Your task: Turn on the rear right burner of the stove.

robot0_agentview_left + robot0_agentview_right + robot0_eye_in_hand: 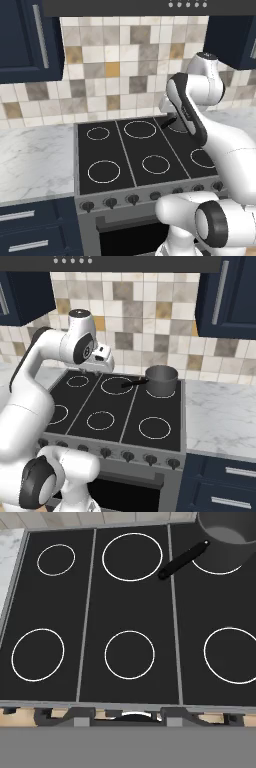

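The stove (131,150) (118,403) (90,612) is a black glass cooktop with six white rings and a grey front. Its dark knobs (132,199) (150,458) run in a row along that front. A dark grey saucepan (161,380) (227,537) stands on the rear right burner (161,395) (216,573), so only the ring's front arc shows. The pan's black handle (182,559) (167,121) points toward the middle panel. My gripper (98,370) (125,716) hangs open above the front middle of the cooktop, holding nothing, well above and behind the knobs.
Marble counters flank the stove on the left (35,155) and the right (220,411). Navy drawers (227,486) sit below and navy wall cabinets (25,40) above. A range hood (135,262) overhangs the tiled backsplash.
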